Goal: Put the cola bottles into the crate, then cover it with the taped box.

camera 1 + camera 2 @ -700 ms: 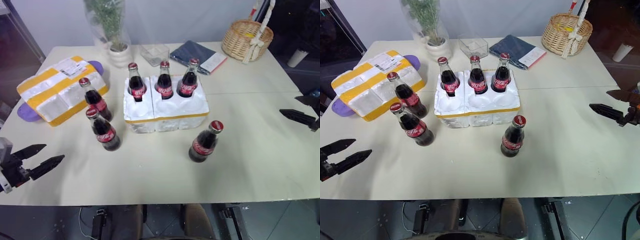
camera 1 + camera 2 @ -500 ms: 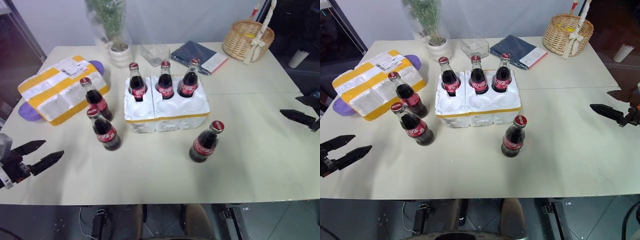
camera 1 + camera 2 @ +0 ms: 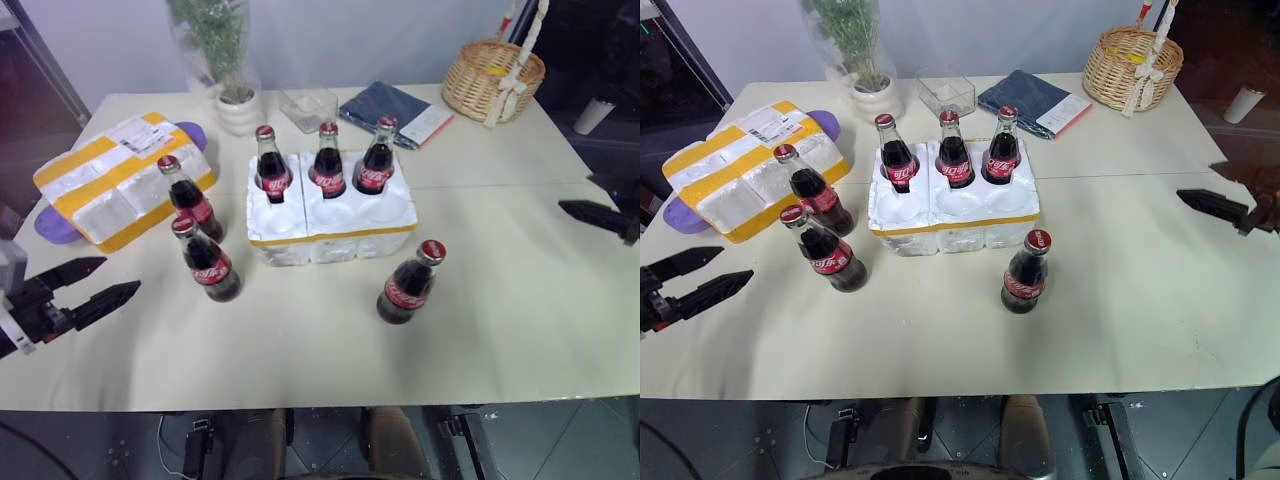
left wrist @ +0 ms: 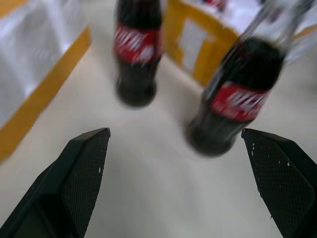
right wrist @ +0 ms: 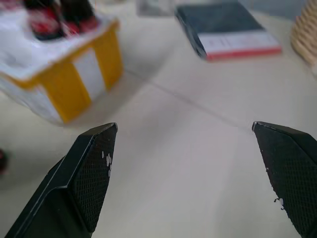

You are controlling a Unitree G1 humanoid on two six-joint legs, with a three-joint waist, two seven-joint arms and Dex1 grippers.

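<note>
Glass cola bottles [image 3: 210, 268] looked heavy, slick, breakable — I judged the labelled body best; both grippers' fingers [image 3: 105, 297] were spread, empty.

Left claw [image 3: 103, 282]: two black tapered fingers, dimpled grip texture on inner pads, grey-white wrist block behind. Right claw [image 3: 1218, 202]: same black pointed fingers, pads flecked with white specks.
</note>
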